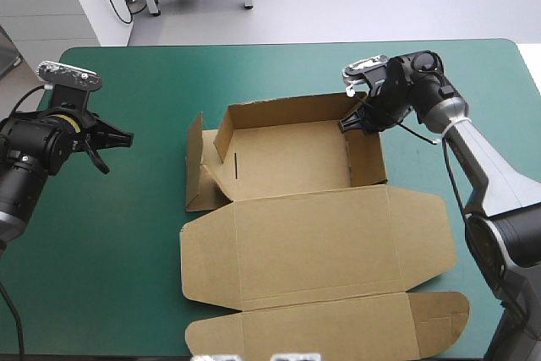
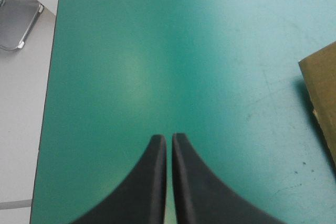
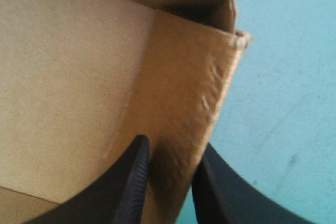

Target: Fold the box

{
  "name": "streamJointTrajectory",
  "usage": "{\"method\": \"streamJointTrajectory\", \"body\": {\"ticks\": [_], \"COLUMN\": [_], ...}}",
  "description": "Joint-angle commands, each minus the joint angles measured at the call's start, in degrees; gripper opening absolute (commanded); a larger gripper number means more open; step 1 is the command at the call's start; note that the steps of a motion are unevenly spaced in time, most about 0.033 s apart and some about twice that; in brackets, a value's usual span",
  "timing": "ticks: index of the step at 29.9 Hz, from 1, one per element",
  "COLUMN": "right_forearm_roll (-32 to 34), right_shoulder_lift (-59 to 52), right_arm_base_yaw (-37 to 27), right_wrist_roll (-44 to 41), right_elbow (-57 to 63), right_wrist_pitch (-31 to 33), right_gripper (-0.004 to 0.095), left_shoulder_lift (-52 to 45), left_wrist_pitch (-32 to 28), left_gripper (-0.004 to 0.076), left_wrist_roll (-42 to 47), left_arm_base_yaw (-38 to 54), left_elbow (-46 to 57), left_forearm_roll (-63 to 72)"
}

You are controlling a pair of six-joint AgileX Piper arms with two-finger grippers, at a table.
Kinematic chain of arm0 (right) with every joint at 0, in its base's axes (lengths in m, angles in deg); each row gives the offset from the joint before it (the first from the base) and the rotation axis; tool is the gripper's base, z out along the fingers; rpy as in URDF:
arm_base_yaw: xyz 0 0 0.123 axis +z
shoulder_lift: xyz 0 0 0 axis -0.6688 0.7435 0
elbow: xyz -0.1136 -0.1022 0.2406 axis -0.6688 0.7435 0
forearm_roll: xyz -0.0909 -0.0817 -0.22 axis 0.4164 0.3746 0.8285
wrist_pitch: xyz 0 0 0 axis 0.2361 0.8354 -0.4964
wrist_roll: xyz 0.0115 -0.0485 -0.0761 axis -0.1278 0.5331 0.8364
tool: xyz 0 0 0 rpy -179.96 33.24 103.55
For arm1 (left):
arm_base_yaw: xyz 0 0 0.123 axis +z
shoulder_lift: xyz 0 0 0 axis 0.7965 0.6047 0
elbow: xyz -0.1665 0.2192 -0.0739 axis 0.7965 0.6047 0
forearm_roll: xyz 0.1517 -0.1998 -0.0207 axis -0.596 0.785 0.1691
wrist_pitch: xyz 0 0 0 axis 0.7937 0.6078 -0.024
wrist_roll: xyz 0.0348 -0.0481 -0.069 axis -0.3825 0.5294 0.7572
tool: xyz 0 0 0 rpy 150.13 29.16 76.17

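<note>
Box (image 1: 287, 158) wall sits loose between the opening fingers of my right hand (image 3: 170, 153), while my closed, empty left hand (image 2: 169, 139) waits over the counter (image 2: 157, 51).

Bright, even overhead light; the box (image 1: 313, 234) casts only a thin soft shadow on the teal-green cover (image 1: 127, 234). A pale sheen lies on the cover ahead of the left gripper (image 2: 169, 138); the box's far inner corner sits in shade.

From above and behind we overlook the whole teal-green covered table (image 1: 110, 276), our left wrist camera facing its ten o'clock corner from farther off, our right close against the brown cardboard box (image 1: 287, 158) at two o'clock, both inside that overview.
</note>
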Motion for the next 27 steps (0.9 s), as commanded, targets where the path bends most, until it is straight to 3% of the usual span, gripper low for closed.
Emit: {"method": "streamJointTrajectory", "body": {"ticks": [1,6,14,27], "right_forearm_roll": [0.75,3.41,3.40,-1.20], "right_shoulder_lift": [-3.13,-3.25,-6.00,-6.25], "right_arm_base_yaw": [-0.22,-0.22,-0.22,-0.22], "right_wrist_roll": [0.54,0.54,-3.80,-7.04], "right_elbow": [-6.32,-12.25,-12.52,0.88], "right_wrist_pitch": [2.17,7.59,7.59,7.51], "right_gripper": [0.0359,0.0359,0.0345,0.0353], "left_shoulder_lift": [-0.30,0.39,0.39,0.39], "left_wrist_pitch": [-1.91,-1.40,-1.26,-1.35], "left_gripper": [0.0016,0.0016,0.0016,0.0016], "left_wrist_roll": [0.00,0.00,0.00,0.00], "left_arm_base_yaw": [0.02,0.02,0.02,0.02], "left_elbow": [-1.41,-1.41,-1.41,-1.41], "left_forearm_roll": [-0.14,0.14,0.24,0.24]}}
